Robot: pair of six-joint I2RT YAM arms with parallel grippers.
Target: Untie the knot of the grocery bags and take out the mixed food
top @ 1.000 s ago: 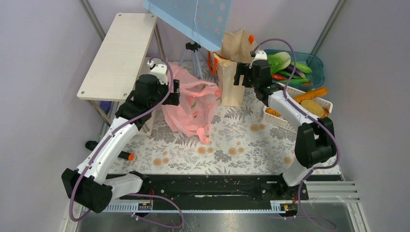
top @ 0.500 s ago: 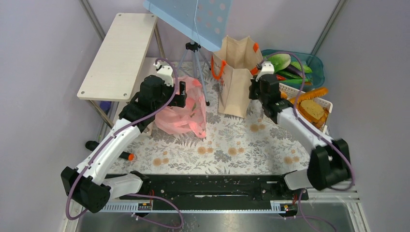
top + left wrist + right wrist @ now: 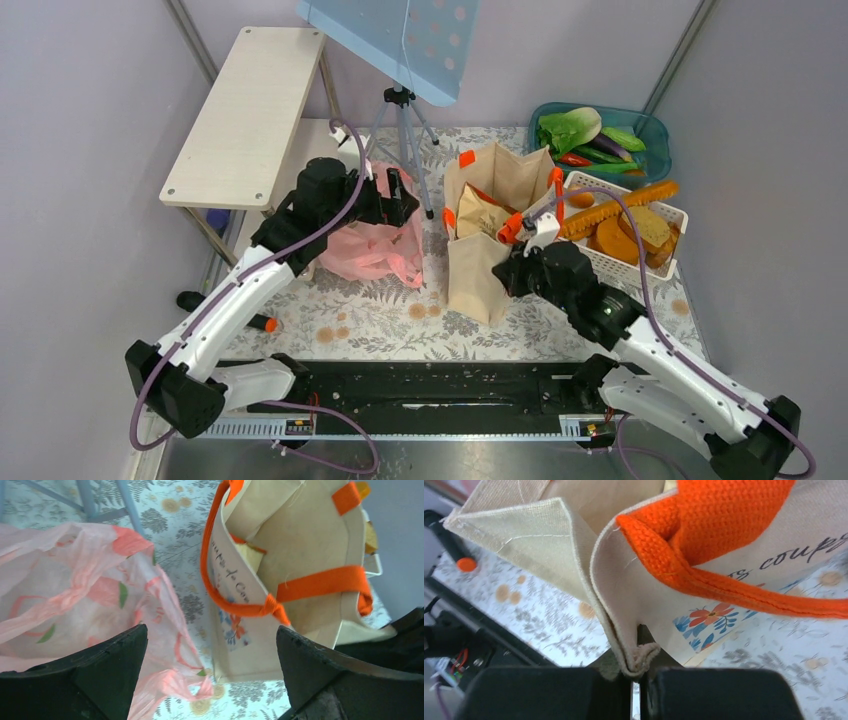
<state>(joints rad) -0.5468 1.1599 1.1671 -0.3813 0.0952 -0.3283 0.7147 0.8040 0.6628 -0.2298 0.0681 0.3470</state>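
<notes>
**Right jaws pinch the tote's rim, left jaws wide open above the pink bag**

The right gripper (image 3: 636,690) has its jaws closed on a fold of the beige tote (image 3: 490,235), which holds a snack packet (image 3: 482,212). The left gripper (image 3: 400,195) hangs with jaws fully spread, holding nothing, over the pink grocery bag (image 3: 372,248) on the counter (image 3: 390,315). Toy vegetables (image 3: 580,135) fill the teal tub (image 3: 655,135); bread pieces (image 3: 640,225) lie in the white basket (image 3: 668,268).

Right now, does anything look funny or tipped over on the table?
Yes. The beige tote is standing upright but pulled out of shape, because the right fingers are pinching a fold of its cloth edge. The pink bag lies crumpled beside it, under the open left fingers.
</notes>
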